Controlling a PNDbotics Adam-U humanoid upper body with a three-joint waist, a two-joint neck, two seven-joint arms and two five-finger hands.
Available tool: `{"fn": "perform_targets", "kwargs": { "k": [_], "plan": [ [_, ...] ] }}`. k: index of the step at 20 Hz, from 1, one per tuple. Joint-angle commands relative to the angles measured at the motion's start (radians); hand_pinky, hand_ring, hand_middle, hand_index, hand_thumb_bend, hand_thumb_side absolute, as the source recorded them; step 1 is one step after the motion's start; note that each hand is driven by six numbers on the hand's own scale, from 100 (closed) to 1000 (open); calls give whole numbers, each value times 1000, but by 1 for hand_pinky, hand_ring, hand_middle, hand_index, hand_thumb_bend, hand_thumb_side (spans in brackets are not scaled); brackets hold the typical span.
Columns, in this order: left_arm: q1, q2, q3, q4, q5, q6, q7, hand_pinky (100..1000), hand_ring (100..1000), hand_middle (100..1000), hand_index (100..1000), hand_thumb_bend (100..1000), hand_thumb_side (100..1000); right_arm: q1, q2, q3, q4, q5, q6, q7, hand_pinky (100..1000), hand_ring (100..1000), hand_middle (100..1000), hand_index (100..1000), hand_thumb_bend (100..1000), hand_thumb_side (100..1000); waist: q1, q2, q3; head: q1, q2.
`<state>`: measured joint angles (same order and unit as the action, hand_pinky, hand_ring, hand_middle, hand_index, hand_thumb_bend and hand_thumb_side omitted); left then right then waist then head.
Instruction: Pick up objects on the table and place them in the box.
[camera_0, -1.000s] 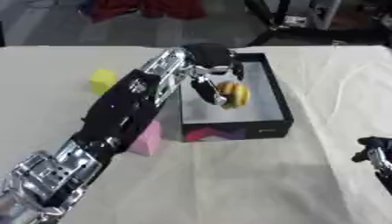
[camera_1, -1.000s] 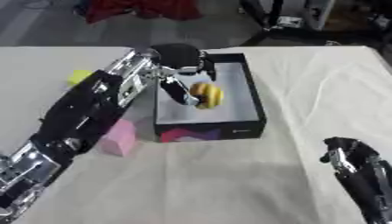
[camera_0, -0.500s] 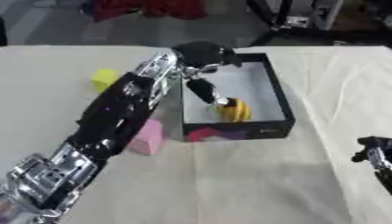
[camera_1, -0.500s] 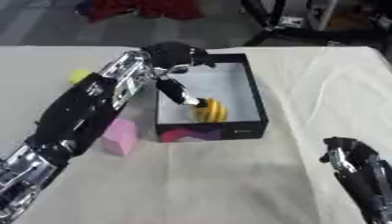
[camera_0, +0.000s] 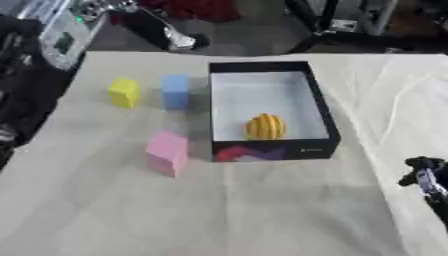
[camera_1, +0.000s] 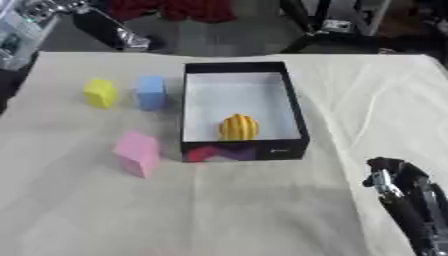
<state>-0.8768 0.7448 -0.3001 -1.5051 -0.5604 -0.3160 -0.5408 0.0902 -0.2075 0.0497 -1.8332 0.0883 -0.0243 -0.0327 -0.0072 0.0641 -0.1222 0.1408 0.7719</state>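
A black box (camera_0: 318, 106) with a white inside stands in the middle of the cloth-covered table. A yellow striped round object (camera_0: 265, 126) lies inside it, near the front wall, with nothing touching it. Left of the box stand a blue block (camera_0: 176, 92) and a yellow block (camera_0: 124, 92). Nearer to me, a pink block (camera_0: 167, 152) sits by the box's front left corner. My right hand (camera_1: 395, 182) rests open at the lower right, well away from the box. My raised left arm shows at the top left.
My left arm hides the table's far left corner. Stands and clutter line the far edge. Bare cloth (camera_0: 236, 210) stretches in front of the box.
My left arm, which was over the box with the yellow striped object, has let it go and pulled away. The object now lies in the box. The blue block shows.
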Motion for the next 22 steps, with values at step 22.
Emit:
{"fn": "perform_targets", "kwargs": {
  "k": [22],
  "plan": [
    [140,98,-270,104,52,-110,-366,787,749,807,893,591,531,-2,-24,1,-5,9,-1,4,713,514,428,634,100,612,14,-30,-12,-23,-2]
  ]
}}
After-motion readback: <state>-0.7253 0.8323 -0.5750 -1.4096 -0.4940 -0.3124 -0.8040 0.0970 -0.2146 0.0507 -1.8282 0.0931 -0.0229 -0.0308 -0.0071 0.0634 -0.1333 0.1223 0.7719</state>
